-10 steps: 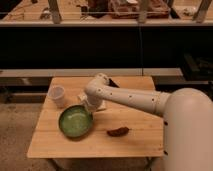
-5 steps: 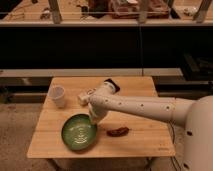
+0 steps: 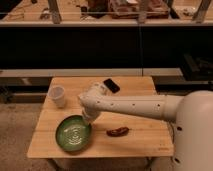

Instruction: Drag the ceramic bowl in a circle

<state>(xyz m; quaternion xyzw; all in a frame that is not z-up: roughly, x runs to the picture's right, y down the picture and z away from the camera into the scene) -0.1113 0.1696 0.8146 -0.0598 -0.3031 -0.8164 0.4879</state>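
The gripper (image 3: 88, 119) is pressing down at the bowl's (image 3: 73, 134) far right rim; its grip cannot be told. The bowl is sitting near the surface's (image 3: 140, 142) front left edge, below the white cup (image 3: 58, 96).

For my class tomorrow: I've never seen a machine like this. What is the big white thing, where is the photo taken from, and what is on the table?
The white shape is a robot arm reaching from the right over a wooden table. There is one picture, looking down at the table from above and in front; where its camera is mounted is not known. The arm ends in a pincer, which sits at the right rim of the ceramic bowl, a wide, shallow green dish near the table's front left. Also on the table: a small white cup at the back left, a dark phone-like slab at the back, and a small brown object right of the bowl.
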